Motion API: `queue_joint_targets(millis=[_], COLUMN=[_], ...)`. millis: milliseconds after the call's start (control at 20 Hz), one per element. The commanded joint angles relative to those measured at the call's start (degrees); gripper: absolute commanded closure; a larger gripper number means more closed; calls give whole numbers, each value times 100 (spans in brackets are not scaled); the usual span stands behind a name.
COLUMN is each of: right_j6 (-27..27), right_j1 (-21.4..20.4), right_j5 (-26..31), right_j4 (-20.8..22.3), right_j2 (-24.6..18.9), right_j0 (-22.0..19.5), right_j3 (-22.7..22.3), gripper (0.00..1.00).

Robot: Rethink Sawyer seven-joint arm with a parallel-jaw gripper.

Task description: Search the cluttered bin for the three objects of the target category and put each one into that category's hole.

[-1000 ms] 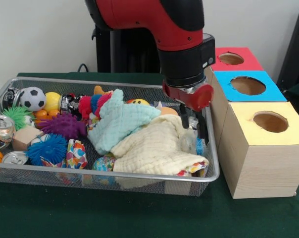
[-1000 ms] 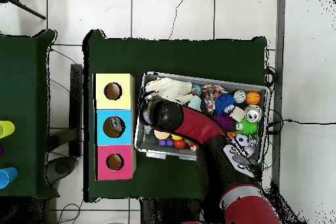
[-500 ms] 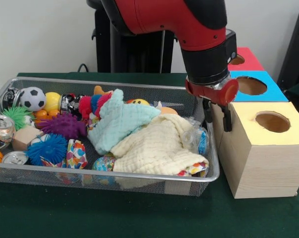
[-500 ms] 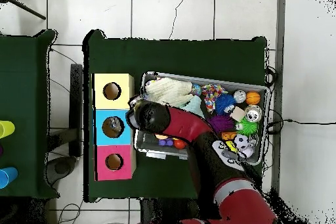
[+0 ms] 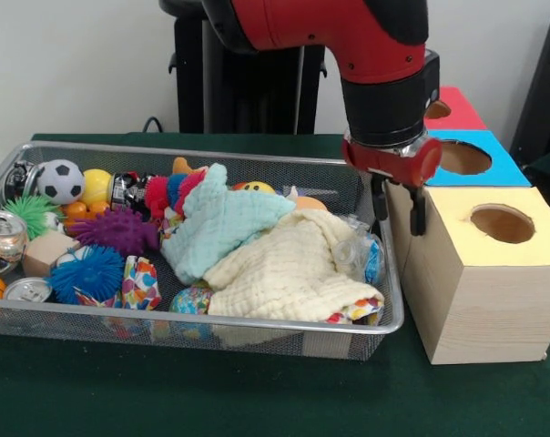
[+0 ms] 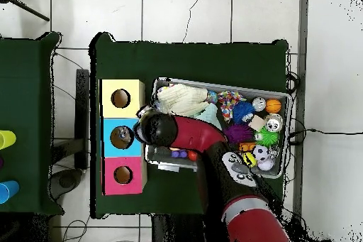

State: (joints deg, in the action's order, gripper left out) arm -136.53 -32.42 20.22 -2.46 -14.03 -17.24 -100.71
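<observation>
Empty tool point(image 5: 398, 209) between bin point(image 5: 257, 323) and yellow box point(image 5: 489, 278)

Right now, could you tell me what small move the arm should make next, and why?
Probably back over the bin and down toward the clutter. The gripper hangs open, with nothing visible between its fingers, at the bin's end next to the yellow box, so there seems to be nothing to drop. The cloths still cover much of the bin and could be hiding targets.

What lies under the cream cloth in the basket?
A patterned ball peeks out beneath the cream cloth, and clear plastic beside it. Anything deeper under the cloth is covered.
</observation>
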Motion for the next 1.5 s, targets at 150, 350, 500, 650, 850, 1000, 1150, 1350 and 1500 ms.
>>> queue_joint_targets(millis=[150, 350, 500, 650, 850, 1000, 1150, 1350, 1500], right_j6=[326, 1045, 1775, 2351, 2675, 2720, 2655, 2514, 2506], right_j1=[-286, -149, 140, 451, 746, 943, 1078, 1028, 974], right_j5=[1451, 1835, 1904, 1878, 1730, 1668, 1508, 1521, 1633], right_j4=[455, 763, 1039, 1488, 2044, 2351, 2613, 2818, 2842], right_j2=[190, -123, -664, -1020, -1331, -1421, -1423, -1384, -1448], right_j0=[351, 73, -304, -575, -787, -844, -867, -882, -912], right_j3=[361, 736, 902, 1057, 1153, 1336, 1415, 1366, 1358], gripper=[0, 0, 0, 0, 0, 0, 0, 0, 0])
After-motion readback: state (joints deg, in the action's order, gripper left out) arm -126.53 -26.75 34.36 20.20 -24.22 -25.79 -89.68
